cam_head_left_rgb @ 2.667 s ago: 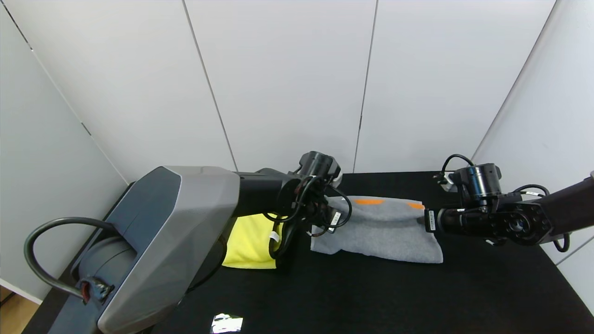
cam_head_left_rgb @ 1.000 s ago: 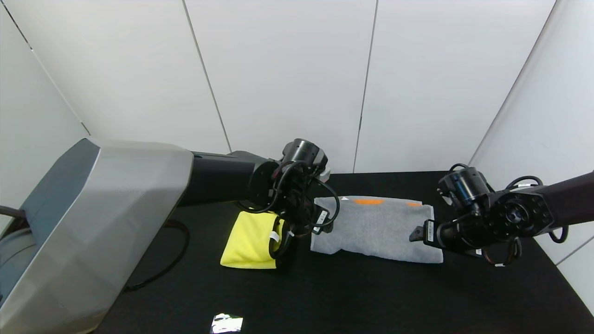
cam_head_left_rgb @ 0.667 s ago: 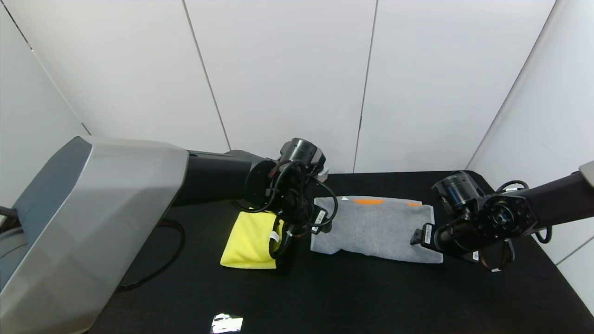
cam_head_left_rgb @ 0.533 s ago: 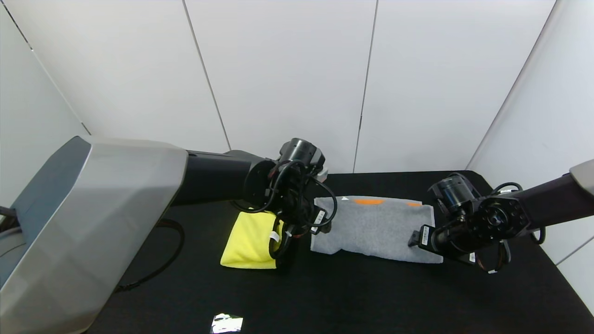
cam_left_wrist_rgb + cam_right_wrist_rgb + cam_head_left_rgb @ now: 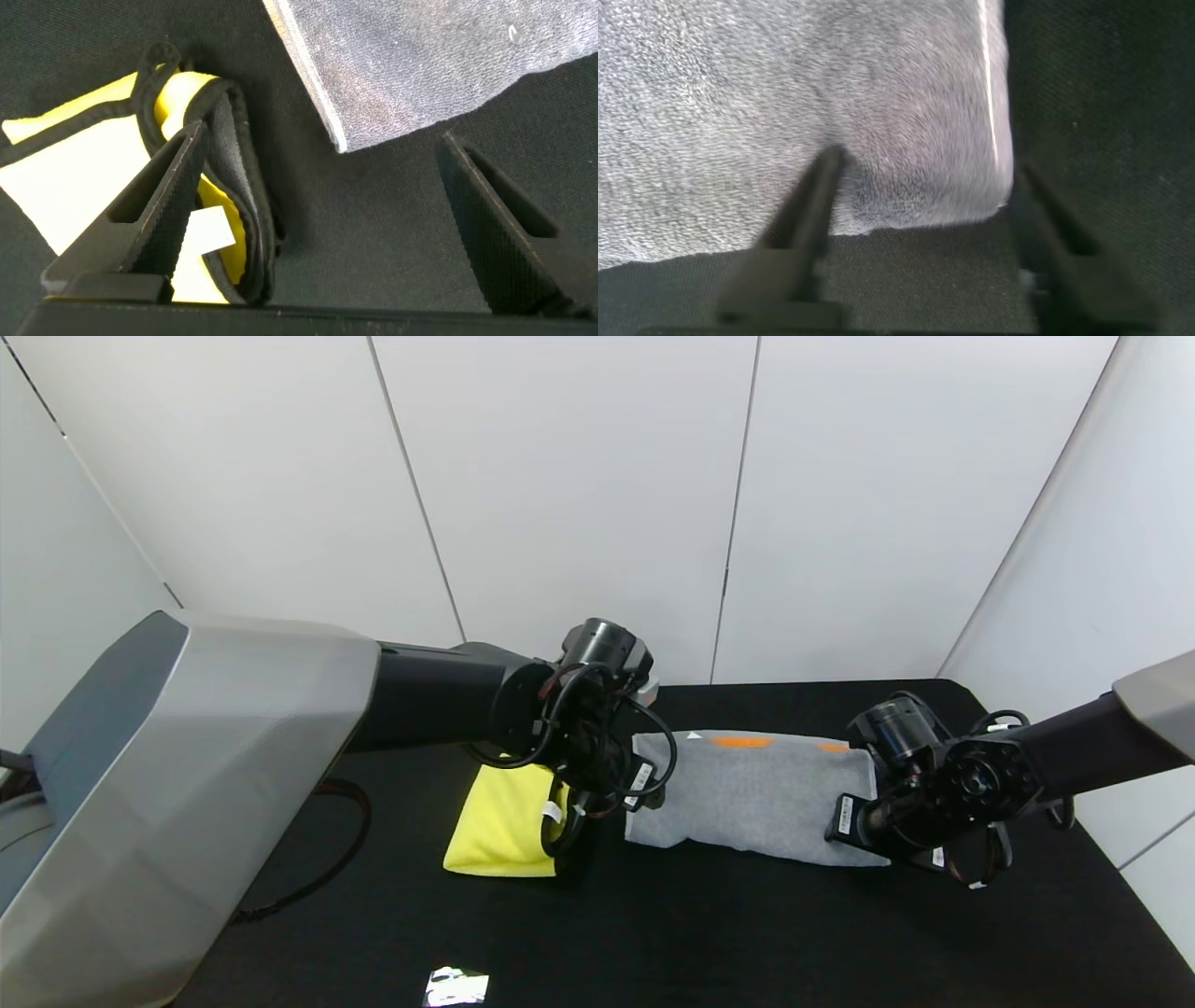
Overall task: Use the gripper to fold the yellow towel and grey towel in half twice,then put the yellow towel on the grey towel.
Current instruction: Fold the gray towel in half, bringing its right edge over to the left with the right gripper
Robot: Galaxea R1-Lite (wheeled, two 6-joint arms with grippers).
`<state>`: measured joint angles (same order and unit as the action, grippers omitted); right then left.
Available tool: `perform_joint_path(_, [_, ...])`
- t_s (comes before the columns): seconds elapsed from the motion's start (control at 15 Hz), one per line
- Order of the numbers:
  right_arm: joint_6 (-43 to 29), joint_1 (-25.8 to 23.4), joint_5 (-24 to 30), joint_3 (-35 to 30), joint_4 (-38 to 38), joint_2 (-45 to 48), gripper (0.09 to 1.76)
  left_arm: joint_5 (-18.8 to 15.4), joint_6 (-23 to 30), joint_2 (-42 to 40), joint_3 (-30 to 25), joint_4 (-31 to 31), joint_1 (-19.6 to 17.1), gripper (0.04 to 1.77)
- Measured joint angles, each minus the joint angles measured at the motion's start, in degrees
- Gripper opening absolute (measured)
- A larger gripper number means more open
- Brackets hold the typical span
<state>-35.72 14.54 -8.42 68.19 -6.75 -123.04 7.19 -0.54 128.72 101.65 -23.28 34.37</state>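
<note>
Risk sits at the grey towel (image 5: 756, 793), lying beside the folded yellow towel (image 5: 499, 826): the right gripper (image 5: 920, 233), fingers apart astride its near right corner, may pinch one layer only. The left gripper (image 5: 322, 219) hangs wide open between towels.

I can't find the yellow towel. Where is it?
In the head view, the yellow towel lies folded on the black table, left of the grey towel, with the left gripper right beside it.
</note>
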Motion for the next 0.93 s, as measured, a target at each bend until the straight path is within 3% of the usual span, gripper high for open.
perform_joint_path(0.2, [0.02, 0.01, -0.02, 0.24, -0.05, -0.09, 0.79, 0.00, 0.00, -0.16, -0.10, -0.02, -0.16, 1.71])
perform_joint_path(0.33, [0.09, 0.11, 0.00, 0.30, -0.02, -0.02, 0.12, 0.00, 0.00, -0.20, -0.11, 0.00, -0.17, 1.71])
perform_joint_path(0.73, [3.12, 0.96, -3.73, 0.16, -0.77, 1.76, 0.12, -0.11, 0.10, -0.22, -0.18, -0.04, -0.17, 1.72])
perform_joint_path(0.93, [6.27, 0.69, -8.86, -0.17, -0.93, 3.19, 0.12, -0.11, 0.10, -0.50, -0.51, 0.00, -0.24, 1.72])
